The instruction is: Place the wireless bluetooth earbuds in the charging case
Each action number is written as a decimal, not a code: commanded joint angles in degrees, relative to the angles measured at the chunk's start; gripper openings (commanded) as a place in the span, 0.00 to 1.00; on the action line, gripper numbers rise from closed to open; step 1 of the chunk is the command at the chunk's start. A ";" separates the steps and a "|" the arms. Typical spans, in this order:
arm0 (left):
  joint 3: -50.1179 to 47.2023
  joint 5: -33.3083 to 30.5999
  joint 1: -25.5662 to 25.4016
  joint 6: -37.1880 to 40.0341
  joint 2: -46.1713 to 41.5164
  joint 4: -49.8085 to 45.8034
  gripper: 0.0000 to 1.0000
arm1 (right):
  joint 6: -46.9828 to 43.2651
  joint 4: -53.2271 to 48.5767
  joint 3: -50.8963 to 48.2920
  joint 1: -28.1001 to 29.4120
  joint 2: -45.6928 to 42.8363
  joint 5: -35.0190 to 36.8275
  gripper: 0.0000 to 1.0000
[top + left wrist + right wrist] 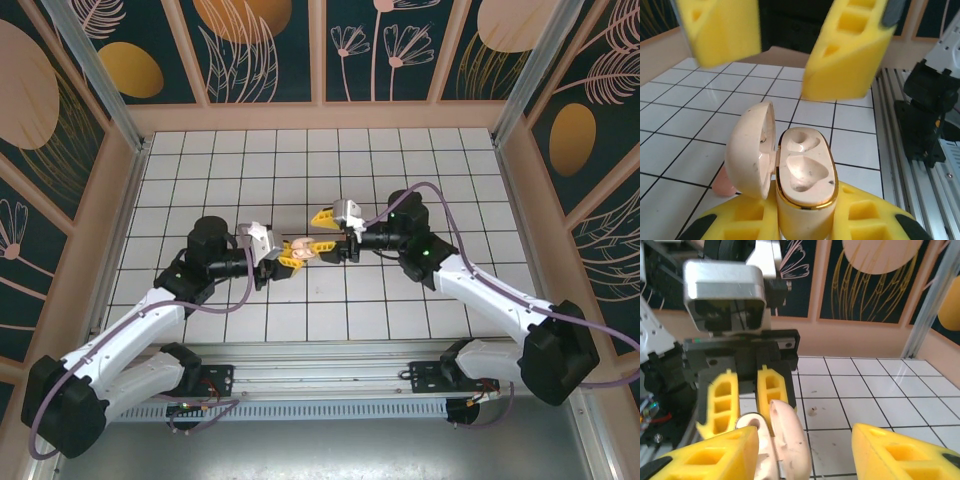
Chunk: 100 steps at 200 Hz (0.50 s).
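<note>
1. Just left of centre, the left gripper (288, 257) is clamped on the base of the charging case (805, 172).
2. The case's lid (751, 150) is swung open, and both wells are empty.
3. Just right of it, the right gripper (323, 232) faces the case with its jaws apart, holding nothing.
4. A tiny pale earbud (813, 411) lies on the white tiled floor (400, 160) near the left gripper.

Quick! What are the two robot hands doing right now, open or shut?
Left gripper: shut, holding the open charging case.
Right gripper: open, holding nothing, fingers apart by the case.
</note>
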 commanded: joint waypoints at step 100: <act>-4.44 -1.50 17.81 -27.53 7.92 14.74 0.14 | 21.66 -36.14 22.22 2.61 9.97 26.40 0.55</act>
